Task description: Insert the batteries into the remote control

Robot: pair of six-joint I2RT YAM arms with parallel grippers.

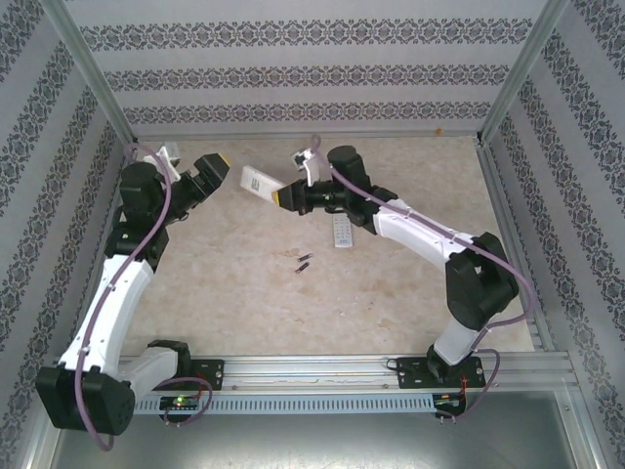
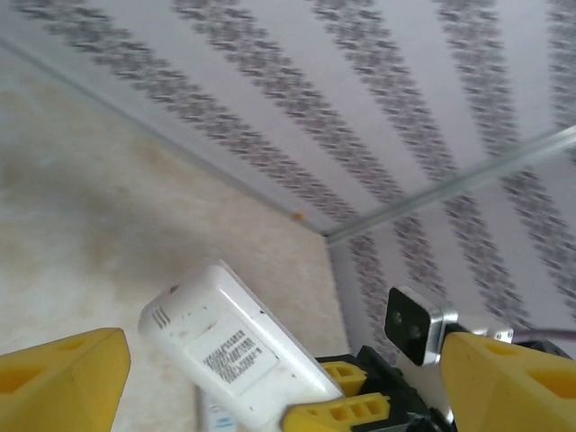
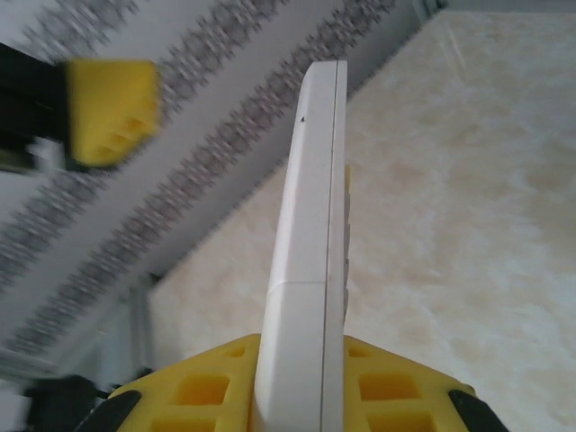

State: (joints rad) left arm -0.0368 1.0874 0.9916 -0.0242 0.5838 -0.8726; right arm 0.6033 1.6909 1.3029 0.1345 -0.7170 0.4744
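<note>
The right tool (image 1: 286, 196) clamps the white remote (image 1: 258, 182) aloft at upper centre; the left tool (image 1: 211, 172) stands wide open beside it. The batteries (image 1: 304, 261) lie on the surface (image 1: 244, 283), mid-frame.

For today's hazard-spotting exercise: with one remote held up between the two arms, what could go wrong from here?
1. The right gripper pinches the white remote at one end only; a push from the open left gripper might lever it loose.
2. The batteries lie loose on the table; being round, they may roll when picked.
</note>
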